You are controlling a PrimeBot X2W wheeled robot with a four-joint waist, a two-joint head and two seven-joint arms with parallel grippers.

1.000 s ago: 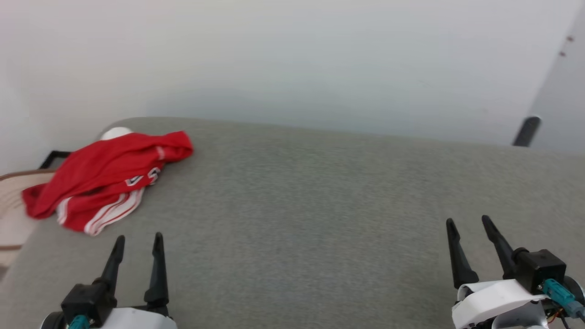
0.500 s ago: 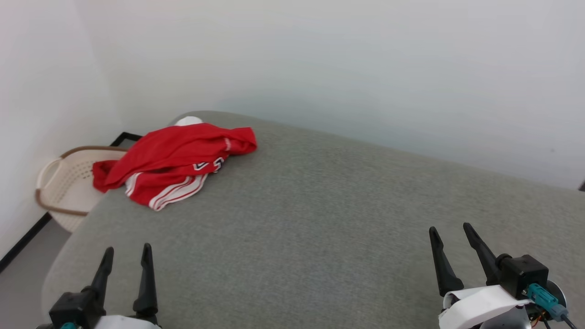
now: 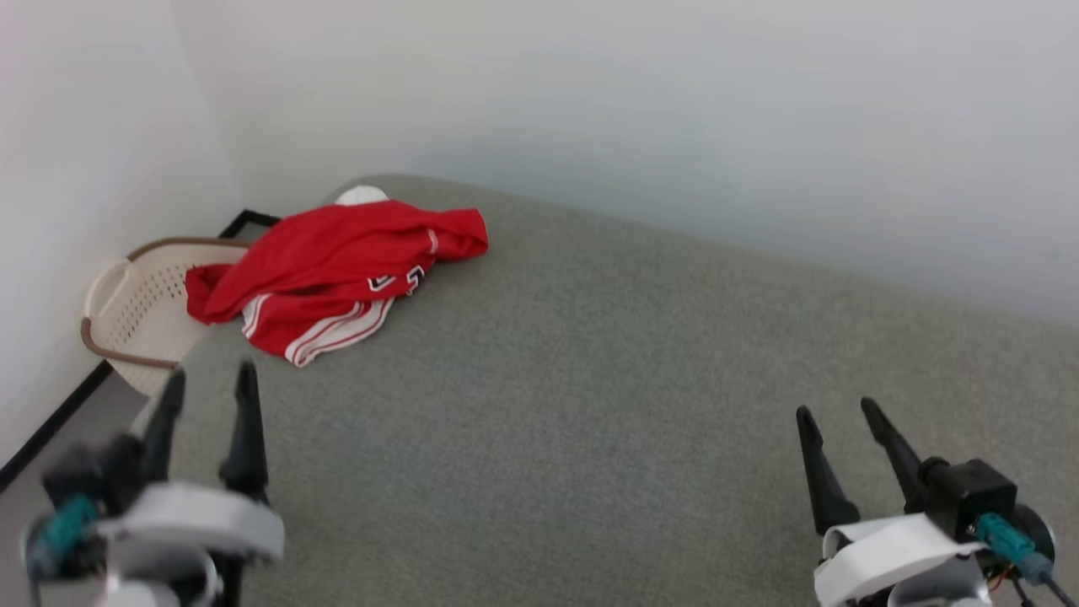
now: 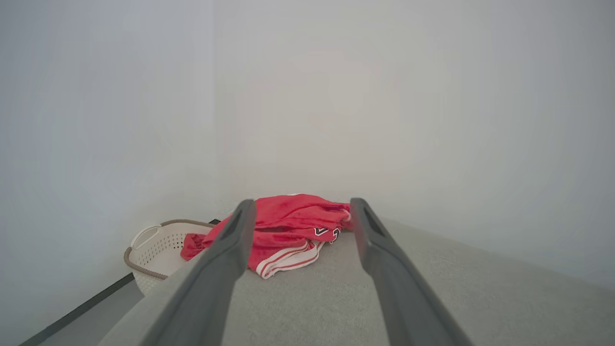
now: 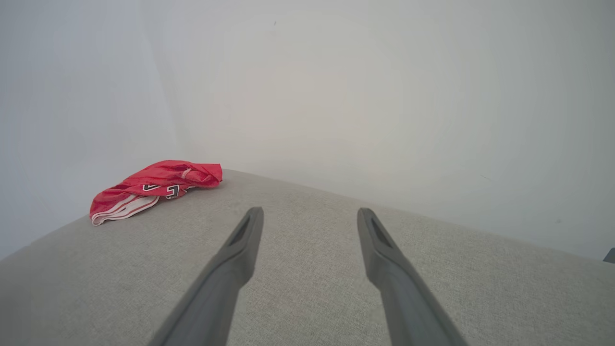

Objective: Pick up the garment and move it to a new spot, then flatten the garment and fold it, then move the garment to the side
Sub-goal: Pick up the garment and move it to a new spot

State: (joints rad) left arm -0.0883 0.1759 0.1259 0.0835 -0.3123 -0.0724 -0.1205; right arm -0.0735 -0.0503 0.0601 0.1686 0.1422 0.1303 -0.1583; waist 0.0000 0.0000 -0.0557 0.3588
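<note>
Your view has swung left and your left arm (image 3: 190, 518) has lifted toward the garment (image 3: 337, 270), which lies crumpled at the far left corner of the bed (image 3: 590, 379), beside the basket (image 3: 126, 303). Both jaws stand wide open and empty, so the pick-up is not yet begun.
</note>
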